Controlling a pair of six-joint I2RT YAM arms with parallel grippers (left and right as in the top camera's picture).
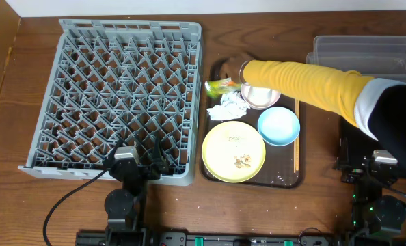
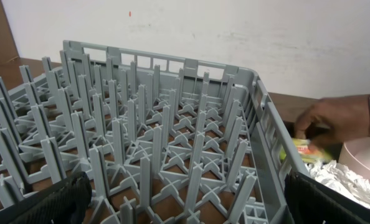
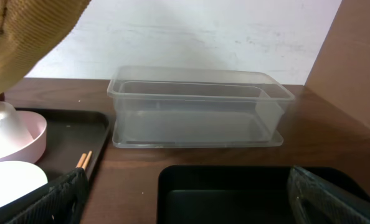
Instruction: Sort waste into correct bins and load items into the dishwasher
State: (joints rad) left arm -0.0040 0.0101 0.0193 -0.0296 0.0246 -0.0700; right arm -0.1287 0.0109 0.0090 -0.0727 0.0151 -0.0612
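The closest thing in the left wrist view is the left gripper itself. Its black fingers sit way out at the two bottom corners, so it's spread wide with nothing in it. It's parked at the near edge of the grey dish rack, looking across the pegs.

Everything's on a dark wooden table, with a plain white wall behind and a brown cardboard-ish panel at the right end.

Right of the rack is the dark brown serving tray. At its far left corner is the wrapper, and a person's hand is right at it. The fingers look to be touching it, and a yellow sleeve reaches in from the right. Just this side of the wrapper is the crumpled tissue, then the yellow plate with the crumbs on it. The pink bowl is partly under the sleeve with the white cup sitting in it, and the blue bowl is just in front. The chopsticks lie along the tray's right edge. All of that is off to the left gripper's right, past the rack wall.

The right gripper is also spread wide and holding nothing. It hangs over the near part of the black tray. The clear tub stands just beyond that tray, and the serving tray is off to the gripper's left.
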